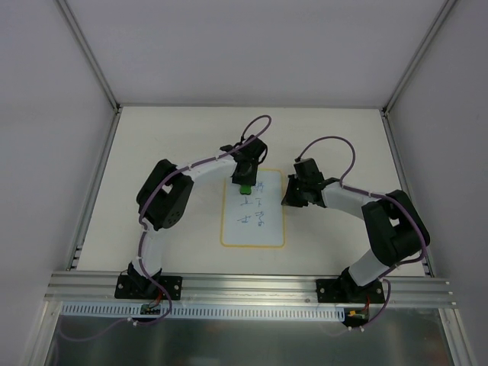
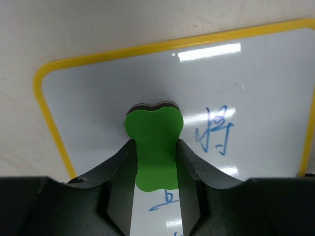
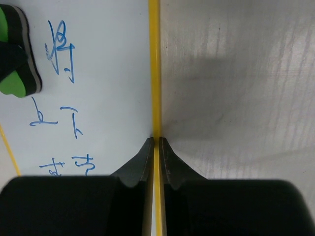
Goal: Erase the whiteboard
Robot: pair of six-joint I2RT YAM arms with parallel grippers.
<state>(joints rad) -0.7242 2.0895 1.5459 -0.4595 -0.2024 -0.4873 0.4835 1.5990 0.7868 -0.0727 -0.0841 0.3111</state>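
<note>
We see the whiteboard [image 1: 252,232] lying flat on the counter [image 1: 168,145], between our two arms, its long side running away from the bases. Our left end effector [image 2: 155,142] is clamped on a green eraser [image 2: 153,125], its fingers pressing the narrow waist from both sides. The eraser sits at the far end of the board, its dark underside against the white surface as far as we can tell. Blue writing [image 3: 61,39] runs down the middle of the board, just beside the eraser. Our right end effector [image 3: 156,141] is closed on the board's yellow rim [image 3: 154,73] at the right edge, one finger on the white side, the other over the bare counter.
</note>
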